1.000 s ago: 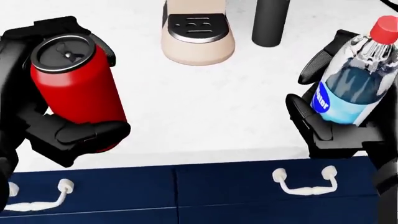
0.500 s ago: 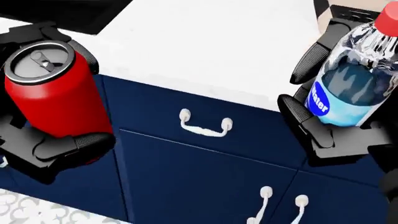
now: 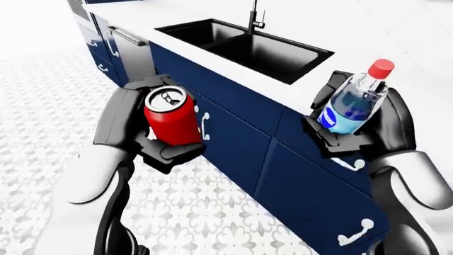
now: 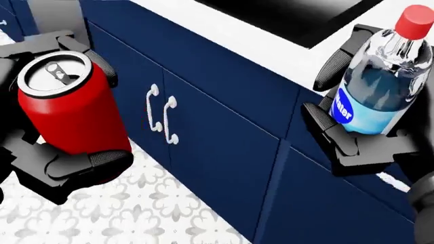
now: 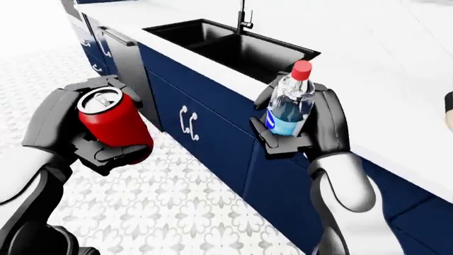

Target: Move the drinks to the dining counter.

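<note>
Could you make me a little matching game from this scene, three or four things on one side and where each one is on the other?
Things:
1. red can
2. water bottle
3. sink
4. faucet

Places:
A. set into the white counter
B. held in the right robot hand
C. standing at the sink's top edge, left-eye view
D. held in the left robot hand

Pairs: 1-D, 2-B, 3-A, 4-C

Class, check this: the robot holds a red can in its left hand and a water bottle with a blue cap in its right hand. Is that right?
Not quite: the water bottle has a red cap, as the left-eye view shows. The rest holds: the left hand grips the red can, and the right hand grips the bottle.
</note>
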Controlling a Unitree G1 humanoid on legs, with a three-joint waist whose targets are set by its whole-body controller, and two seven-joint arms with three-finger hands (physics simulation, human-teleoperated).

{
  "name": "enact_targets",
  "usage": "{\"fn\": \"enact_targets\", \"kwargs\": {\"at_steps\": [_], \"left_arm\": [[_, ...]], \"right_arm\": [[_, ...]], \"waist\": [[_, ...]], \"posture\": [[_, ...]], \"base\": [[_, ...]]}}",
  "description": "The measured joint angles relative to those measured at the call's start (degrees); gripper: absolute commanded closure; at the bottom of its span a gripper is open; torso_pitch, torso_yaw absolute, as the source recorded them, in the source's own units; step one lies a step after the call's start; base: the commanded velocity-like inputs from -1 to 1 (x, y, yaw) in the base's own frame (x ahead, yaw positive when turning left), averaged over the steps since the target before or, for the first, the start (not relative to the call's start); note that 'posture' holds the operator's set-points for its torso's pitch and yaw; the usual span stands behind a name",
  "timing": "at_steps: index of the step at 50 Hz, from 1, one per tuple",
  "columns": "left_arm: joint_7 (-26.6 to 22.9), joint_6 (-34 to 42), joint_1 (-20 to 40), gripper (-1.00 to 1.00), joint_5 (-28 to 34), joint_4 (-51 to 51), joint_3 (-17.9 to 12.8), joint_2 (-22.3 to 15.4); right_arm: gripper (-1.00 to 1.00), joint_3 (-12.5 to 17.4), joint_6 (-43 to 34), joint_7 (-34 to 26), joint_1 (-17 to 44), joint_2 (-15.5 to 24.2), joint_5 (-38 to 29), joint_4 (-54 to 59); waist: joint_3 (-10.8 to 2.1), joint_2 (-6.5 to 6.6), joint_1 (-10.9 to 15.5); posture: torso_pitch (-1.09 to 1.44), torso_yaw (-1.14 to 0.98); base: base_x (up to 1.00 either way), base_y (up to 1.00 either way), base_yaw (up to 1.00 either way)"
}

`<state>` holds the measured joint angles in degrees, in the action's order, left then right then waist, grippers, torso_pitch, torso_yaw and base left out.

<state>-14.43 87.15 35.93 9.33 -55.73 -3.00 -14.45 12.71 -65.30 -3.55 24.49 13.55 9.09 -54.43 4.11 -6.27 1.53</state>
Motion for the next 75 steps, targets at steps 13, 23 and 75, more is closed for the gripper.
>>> {"fn": "enact_targets", "kwargs": {"at_steps": [13,23,75], "left_arm": [[0.8,-0.6,0.4,1.0,0.8,1.8,-1.5,-0.4],[0.9,0.0,2.8,1.0,0.3,0.5,-1.8,-0.6],[0.6,3.0,7.6,1.0,-1.8,-0.4,-3.4,-3.4]], "right_arm": [[1.0,-2.5,2.4,-1.5,-1.3,-1.3,-1.1,2.2],[1.0,-0.5,2.9,-1.3,-0.5,-1.3,-0.5,1.0],[1.0,-1.7,-2.0,-4.3,3.7,0.1,-4.0,-2.5]], "waist": [[-1.04,7.27,0.9],[-0.41,1.06,2.0],[-1.81,4.17,2.9]], "posture": [[0.0,0.0],[0.0,0.0],[0.0,0.0]], "base": [[0.29,0.0,1.0],[0.38,0.0,1.0],[0.63,0.15,0.62]]}}
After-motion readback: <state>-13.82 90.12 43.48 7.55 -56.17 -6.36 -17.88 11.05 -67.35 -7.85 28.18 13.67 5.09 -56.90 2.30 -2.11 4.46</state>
